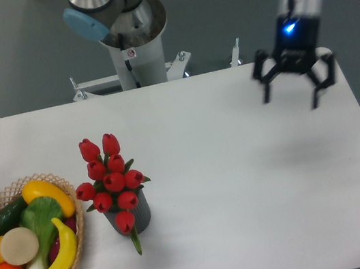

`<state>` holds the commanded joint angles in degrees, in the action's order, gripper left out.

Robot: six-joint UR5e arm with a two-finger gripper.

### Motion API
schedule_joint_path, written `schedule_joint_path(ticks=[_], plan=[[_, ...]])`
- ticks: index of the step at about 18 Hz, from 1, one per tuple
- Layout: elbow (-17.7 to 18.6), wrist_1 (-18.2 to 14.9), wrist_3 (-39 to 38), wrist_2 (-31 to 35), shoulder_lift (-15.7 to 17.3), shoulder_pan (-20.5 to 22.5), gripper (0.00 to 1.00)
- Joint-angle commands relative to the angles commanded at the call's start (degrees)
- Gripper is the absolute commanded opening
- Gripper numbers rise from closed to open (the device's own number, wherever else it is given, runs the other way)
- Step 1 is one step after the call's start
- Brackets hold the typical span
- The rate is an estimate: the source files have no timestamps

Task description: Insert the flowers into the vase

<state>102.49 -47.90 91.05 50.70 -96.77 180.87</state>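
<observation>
White table point(244, 186): flowers point(111, 177) in vase point(138, 214); gripper point(291, 96) released, w/o load; no legible labels.

Grey arm, pale-blue joint caps, black tool point(290, 92)

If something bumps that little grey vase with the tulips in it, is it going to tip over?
Probably fairly easily. The flowers rise well above the vase, so the load looks top-heavy. The bunch also leans to one side of the mouth, which likely favours tipping that way. The vase seems narrow-based on the smooth white table, so a low push may slide it instead.
</observation>
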Motion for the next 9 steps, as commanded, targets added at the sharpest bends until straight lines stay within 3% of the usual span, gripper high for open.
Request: schedule_joint_path(ticks=[5,9], plan=[[-1.94,-0.35,9.12,13.26,0.08,2.21,1.00],[-3.17,-4.21,15.10,19.17,1.14,3.52,1.00]])
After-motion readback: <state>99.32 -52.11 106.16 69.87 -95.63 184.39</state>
